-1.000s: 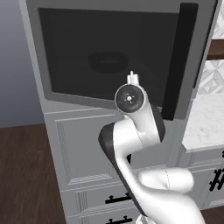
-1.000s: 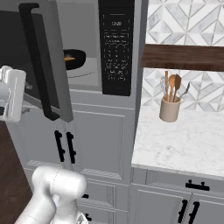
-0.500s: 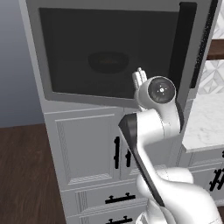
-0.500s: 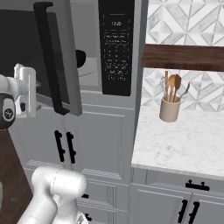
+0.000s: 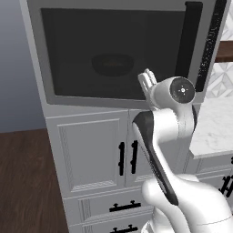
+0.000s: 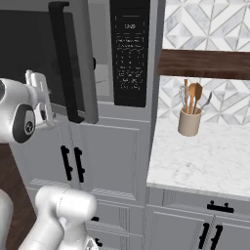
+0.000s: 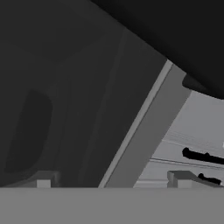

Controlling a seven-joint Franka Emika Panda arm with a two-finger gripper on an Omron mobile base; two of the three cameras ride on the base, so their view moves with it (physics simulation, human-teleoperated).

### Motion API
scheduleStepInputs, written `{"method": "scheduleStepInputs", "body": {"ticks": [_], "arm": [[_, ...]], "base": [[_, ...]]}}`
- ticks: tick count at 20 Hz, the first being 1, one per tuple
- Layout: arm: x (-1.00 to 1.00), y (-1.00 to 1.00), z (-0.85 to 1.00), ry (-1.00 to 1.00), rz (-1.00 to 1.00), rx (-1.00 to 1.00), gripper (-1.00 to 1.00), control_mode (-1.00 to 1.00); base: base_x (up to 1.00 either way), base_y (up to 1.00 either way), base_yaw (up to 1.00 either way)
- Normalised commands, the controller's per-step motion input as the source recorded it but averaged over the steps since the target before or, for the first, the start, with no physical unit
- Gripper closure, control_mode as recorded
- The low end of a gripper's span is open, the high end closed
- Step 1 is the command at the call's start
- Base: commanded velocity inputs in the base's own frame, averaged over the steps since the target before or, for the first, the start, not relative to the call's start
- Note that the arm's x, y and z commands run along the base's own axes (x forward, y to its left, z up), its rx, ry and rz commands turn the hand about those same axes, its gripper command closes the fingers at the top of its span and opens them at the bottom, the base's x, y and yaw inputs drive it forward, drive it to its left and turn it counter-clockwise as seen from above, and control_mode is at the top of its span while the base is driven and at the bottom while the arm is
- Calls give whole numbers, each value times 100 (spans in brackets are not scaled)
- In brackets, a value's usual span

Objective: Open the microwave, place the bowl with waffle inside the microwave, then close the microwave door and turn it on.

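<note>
The microwave door point(image 5: 113, 50) stands almost shut, its black bar handle point(image 5: 191, 38) at the right. Through the tinted window the bowl with waffle point(image 5: 111, 66) shows dimly inside the microwave point(image 6: 103, 73). My gripper point(image 5: 146, 82) is open, its fingers pointing up against the lower right of the door's window. From the right, the gripper point(image 6: 36, 85) sits just left of the handle point(image 6: 66, 63), and a narrow gap remains between the door edge and the black button panel point(image 6: 129, 49). The hand view has the fingertips point(image 7: 43, 180) close to the door's lower frame point(image 7: 144, 131).
Grey cabinet doors point(image 5: 86, 154) with short black handles sit below the microwave. A marble counter point(image 6: 205, 156) to the right carries a utensil holder point(image 6: 189, 119) under a wooden shelf point(image 6: 205, 63). Dark wood floor point(image 5: 22, 182) lies to the left.
The door has swung further toward shut, covering the bowl in the right base view. My hand has moved right and up along with the door.
</note>
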Motion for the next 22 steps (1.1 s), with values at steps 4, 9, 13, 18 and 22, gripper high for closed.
{"method": "scheduleStepInputs", "body": {"ticks": [4,9,13,18,22], "arm": [[25,0,0,-4,1,-10,-100,-100],[31,0,0,-6,0,-7,-100,-100],[36,0,0,-5,0,-3,-100,-100],[44,0,0,-1,0,0,-100,-100],[42,-1,0,0,0,0,-100,-100]], "base": [[0,0,0],[0,0,0],[0,0,0],[0,0,0],[0,0,0]]}}
